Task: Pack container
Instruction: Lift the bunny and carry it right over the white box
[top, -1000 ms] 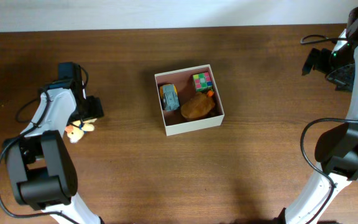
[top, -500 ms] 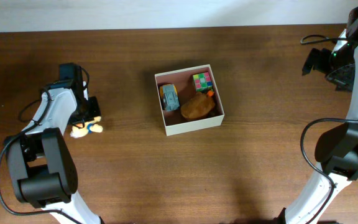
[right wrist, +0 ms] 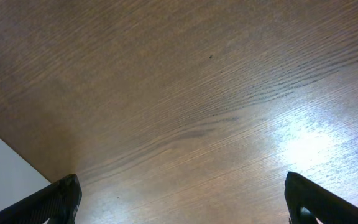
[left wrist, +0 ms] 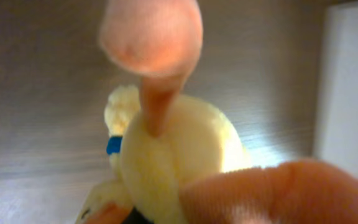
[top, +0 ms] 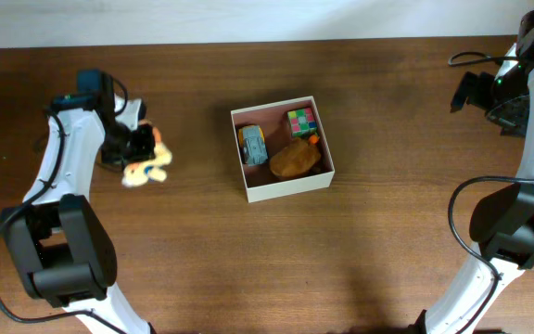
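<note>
I read the left pincer (top: 140, 145) as pinching a yellow plush (top: 148, 169), which fills its wrist view. The container (top: 290, 188) lies well to this pincer's right, toys (top: 295, 160) inside. The right pincer (right wrist: 182, 199) is spread wide above the table (right wrist: 185, 93), well apart from the container.

Soft, even light overhead. Glare brightens the dark wooden table (right wrist: 303, 146) at right wrist; the yellow plush toy (left wrist: 185, 149) looks blurred.

Fuzzy yellow plush toy (left wrist: 185, 149), glossy grained wood table (right wrist: 197, 93), matt white thin-walled container (top: 290, 187)
</note>
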